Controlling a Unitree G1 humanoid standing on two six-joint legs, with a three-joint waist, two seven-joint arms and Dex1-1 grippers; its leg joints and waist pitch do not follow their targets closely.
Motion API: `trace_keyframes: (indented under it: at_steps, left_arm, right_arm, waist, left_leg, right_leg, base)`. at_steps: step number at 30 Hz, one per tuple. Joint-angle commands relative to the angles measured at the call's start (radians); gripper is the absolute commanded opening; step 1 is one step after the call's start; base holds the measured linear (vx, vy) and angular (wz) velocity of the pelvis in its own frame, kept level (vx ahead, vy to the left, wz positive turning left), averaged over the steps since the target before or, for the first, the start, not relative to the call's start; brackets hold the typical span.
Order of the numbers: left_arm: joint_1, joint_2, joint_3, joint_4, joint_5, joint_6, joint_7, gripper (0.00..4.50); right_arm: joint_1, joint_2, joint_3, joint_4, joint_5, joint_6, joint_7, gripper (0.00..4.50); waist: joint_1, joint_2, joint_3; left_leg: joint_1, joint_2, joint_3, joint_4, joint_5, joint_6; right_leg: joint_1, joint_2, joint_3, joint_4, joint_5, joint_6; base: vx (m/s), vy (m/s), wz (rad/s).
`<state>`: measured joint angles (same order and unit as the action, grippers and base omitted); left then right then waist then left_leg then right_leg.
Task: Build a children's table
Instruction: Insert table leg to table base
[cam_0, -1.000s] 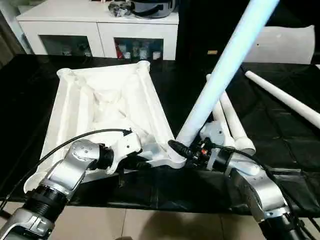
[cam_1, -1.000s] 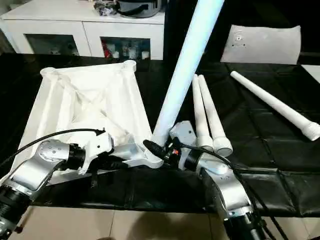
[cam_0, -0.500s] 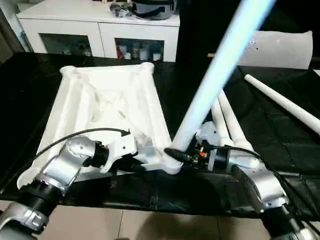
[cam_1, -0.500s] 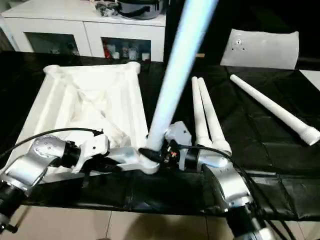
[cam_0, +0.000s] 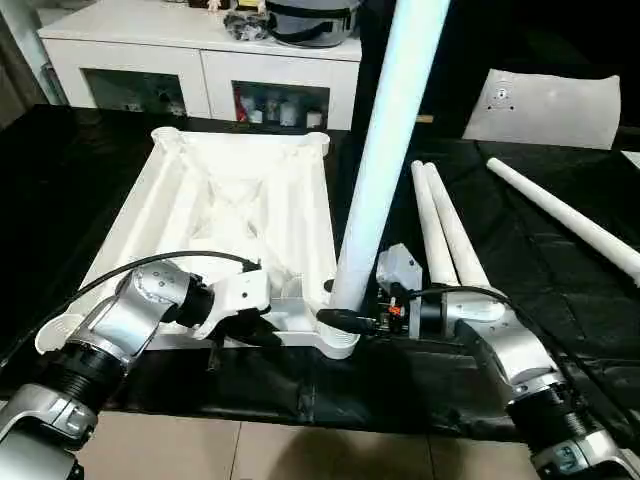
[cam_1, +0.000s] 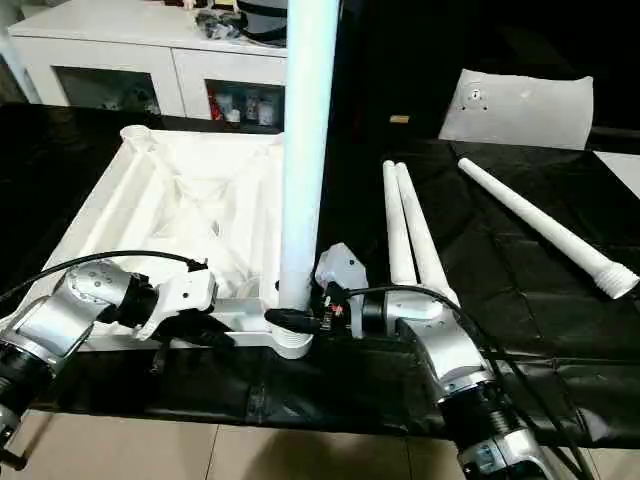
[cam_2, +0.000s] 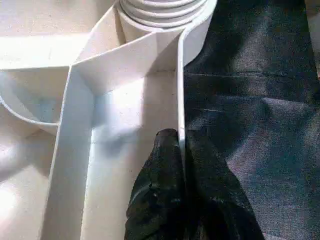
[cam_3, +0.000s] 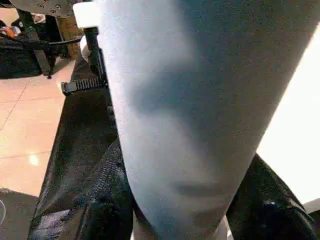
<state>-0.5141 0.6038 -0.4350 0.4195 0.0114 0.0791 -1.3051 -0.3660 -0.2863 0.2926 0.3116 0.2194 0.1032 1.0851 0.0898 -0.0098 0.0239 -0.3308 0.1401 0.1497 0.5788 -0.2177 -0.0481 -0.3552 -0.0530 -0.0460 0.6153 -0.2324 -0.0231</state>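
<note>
Leg (cam_0: 385, 150) upright in right jaws; left jaws pinching upturned tabletop (cam_0: 240, 215) rim.

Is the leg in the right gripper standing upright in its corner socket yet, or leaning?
Close to upright: the leg rises nearly straight from the corner socket, held near its base by the right gripper. Full seating cannot be told.

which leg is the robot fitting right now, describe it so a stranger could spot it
Find the white tabletop lying underside up on the black work table. At its near corner by the right gripper, one leg rises from a round socket. It alone stands upright; the three other legs lie flat on the black cover.
</note>
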Motion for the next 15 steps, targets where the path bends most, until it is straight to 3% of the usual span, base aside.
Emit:
trace_keyframes:
  at_steps: [1,3,8,11,12,13,14,15]
  left_arm:
    - [-0.041,-0.002,0.029,0.007,0.019,-0.019,0.039,0.0]
    - [-0.041,-0.002,0.032,0.014,0.019,-0.022,0.042,0.0]
    - [-0.034,-0.003,0.046,0.016,0.015,-0.016,0.061,0.0]
    - [0.012,-0.002,0.094,-0.048,-0.015,0.049,0.113,0.0]
    - [0.036,0.0,0.115,-0.076,-0.025,0.072,0.137,0.0]
    - [0.101,0.007,0.153,-0.153,-0.049,0.123,0.173,0.0]
    - [0.11,0.007,0.157,-0.164,-0.052,0.131,0.177,0.0]
    - [0.141,0.005,0.172,-0.201,-0.06,0.155,0.197,0.0]
  right_arm:
    - [0.066,0.014,0.157,0.108,-0.09,0.054,0.043,1.89]
    - [0.069,0.019,0.152,0.108,-0.093,0.05,0.039,1.89]
    - [0.071,0.041,0.13,0.123,-0.096,0.029,0.001,1.89]
    - [0.068,0.067,0.101,0.14,-0.107,0.012,-0.077,1.89]
    - [0.067,0.077,0.089,0.15,-0.114,0.002,-0.112,1.89]
    - [0.063,0.098,0.065,0.172,-0.128,-0.014,-0.187,1.89]
    - [0.062,0.101,0.061,0.175,-0.129,-0.015,-0.197,1.89]
    - [0.06,0.11,0.049,0.183,-0.132,-0.017,-0.225,1.89]
  waist:
    - [0.005,0.014,-0.021]
    - [0.003,0.012,-0.018]
    - [0.0,0.014,-0.011]
    - [-0.001,0.016,-0.009]
    - [-0.004,0.018,-0.008]
    - [-0.007,0.014,-0.007]
    - [-0.012,0.015,-0.011]
    - [-0.018,0.014,-0.008]
  left_leg:
    - [-0.002,0.097,-0.034,-0.09,-0.282,-0.001]
    - [-0.003,0.097,-0.033,-0.091,-0.286,0.002]
    - [0.006,0.098,-0.039,-0.098,-0.37,-0.015]
    - [0.007,0.098,-0.042,-0.101,-0.387,-0.019]
    - [0.006,0.099,-0.044,-0.102,-0.393,-0.023]
    - [-0.002,0.096,-0.047,-0.105,-0.387,-0.02]
    - [-0.012,0.099,-0.051,-0.106,-0.375,-0.028]
    - [-0.013,0.096,-0.052,-0.109,-0.37,-0.021]
  right_leg:
    - [0.019,-0.117,0.066,-0.089,-0.272,-0.202]
    - [0.017,-0.115,0.066,-0.091,-0.285,-0.197]
    - [0.009,-0.12,0.071,-0.104,-0.432,-0.169]
    - [0.006,-0.123,0.074,-0.11,-0.491,-0.151]
    - [0.005,-0.124,0.075,-0.111,-0.506,-0.148]
    - [0.01,-0.124,0.072,-0.111,-0.53,-0.138]
    - [0.016,-0.13,0.072,-0.102,-0.517,-0.141]
    - [0.012,-0.125,0.068,-0.109,-0.54,-0.126]
  base:
    - [0.0,0.0,0.0]
    - [0.0,0.0,0.0]
    - [0.0,0.0,0.0]
    - [0.0,0.0,0.0]
    - [0.0,0.0,0.0]
    - [0.0,0.0,0.0]
    - [0.0,0.0,0.0]
    - [0.0,0.0,0.0]
